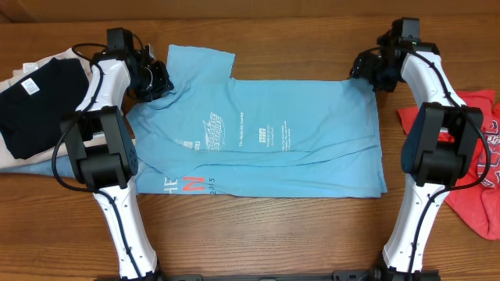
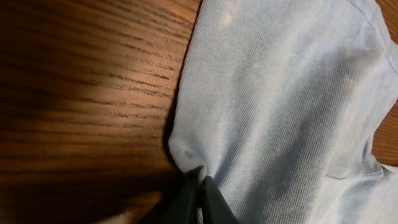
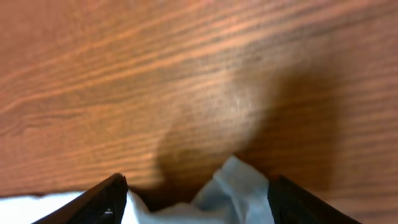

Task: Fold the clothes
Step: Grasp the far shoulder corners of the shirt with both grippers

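Note:
The light blue T-shirt (image 1: 258, 136) lies spread across the middle of the table, print side up, with white print and red-orange lettering near its front edge. My left gripper (image 1: 156, 82) is shut on a pinch of the shirt's far left edge near the sleeve (image 2: 200, 180). My right gripper (image 1: 367, 72) is at the shirt's far right corner, its fingers open (image 3: 196, 186) with a bit of blue cloth (image 3: 239, 183) between them. The red T-shirt (image 1: 476, 168) with a graphic lies crumpled at the right edge, partly behind the right arm.
A stack of folded clothes, a dark navy one (image 1: 35, 97) on top of beige and light pieces, lies at the left edge. Bare wooden table (image 1: 258, 234) runs along the front and the back.

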Controlling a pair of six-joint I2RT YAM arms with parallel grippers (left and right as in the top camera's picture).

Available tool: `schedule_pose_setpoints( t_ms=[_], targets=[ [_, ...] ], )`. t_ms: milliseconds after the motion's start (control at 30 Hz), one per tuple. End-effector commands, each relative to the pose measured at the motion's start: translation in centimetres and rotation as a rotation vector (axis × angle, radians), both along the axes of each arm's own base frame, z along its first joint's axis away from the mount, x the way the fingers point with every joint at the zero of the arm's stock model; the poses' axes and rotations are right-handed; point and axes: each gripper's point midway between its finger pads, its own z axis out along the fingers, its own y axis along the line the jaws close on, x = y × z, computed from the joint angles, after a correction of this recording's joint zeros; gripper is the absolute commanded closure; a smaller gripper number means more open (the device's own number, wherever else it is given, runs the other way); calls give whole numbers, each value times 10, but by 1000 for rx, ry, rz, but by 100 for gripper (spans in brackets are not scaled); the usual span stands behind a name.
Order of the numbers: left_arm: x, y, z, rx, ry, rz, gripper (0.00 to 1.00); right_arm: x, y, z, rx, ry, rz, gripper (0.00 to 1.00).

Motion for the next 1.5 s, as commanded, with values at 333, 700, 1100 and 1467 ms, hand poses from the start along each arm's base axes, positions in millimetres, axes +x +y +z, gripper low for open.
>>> schedule_pose_setpoints(
  t_ms=[333,700,1100,1467],
  targets=[
    [-2,1,12,-7,-5,8,95,8,-10,-9,-40,-11,-29,28],
    [-2,1,12,-7,-3,8,95,1,-9,-25,-33,36,-32,61],
    [-2,3,18,-6,-11,7,96,-9,-25,-28,-107,81,-75,92],
    [2,6,80,48,-145,-46,96,-8,-44,7,-121,93,-113,96]
  ],
)
